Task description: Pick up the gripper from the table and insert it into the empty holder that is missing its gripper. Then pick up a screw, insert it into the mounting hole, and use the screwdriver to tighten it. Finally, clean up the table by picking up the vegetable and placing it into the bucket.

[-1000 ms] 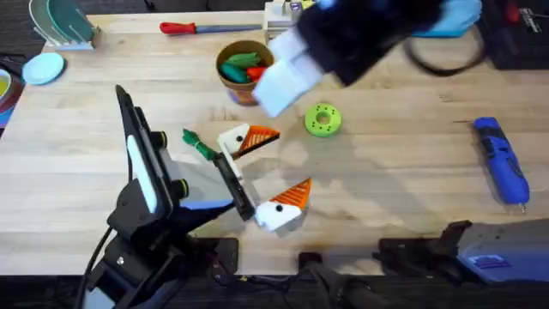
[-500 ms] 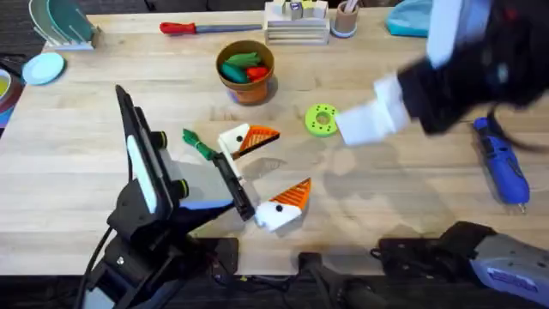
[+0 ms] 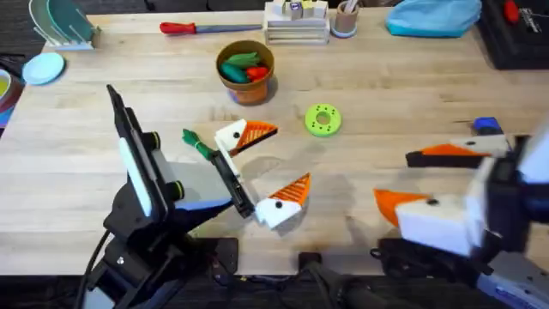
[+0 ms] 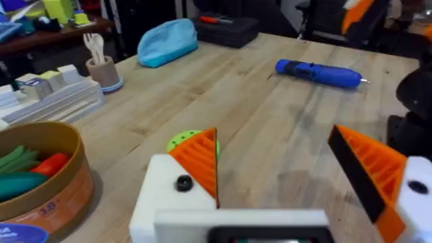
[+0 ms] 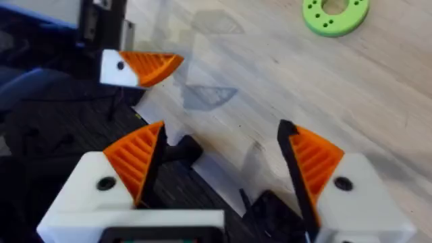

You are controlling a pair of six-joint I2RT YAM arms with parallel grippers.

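- My right pincer [image 3: 396,177] has swung away from over the round brown-orange bucket with the tan rim [image 3: 250,89] and is now back low at the right near edge of the wooden table [image 3: 386,94]. Its orange ribbed pads are spread apart with nothing between them.
- A second ago that arm was a blur above the bucket, and half a second ago it was crossing mid-table.
- The slim green toy vegetable with the thin stem [image 3: 197,144] hasn't moved. It's lying on the table just beside my left pincer [image 3: 290,156], which is also wide apart and empty.
- So I reckon cleanup isn't done.
- The thick bright-blue power screwdriver [image 4: 317,70] is lying far right.
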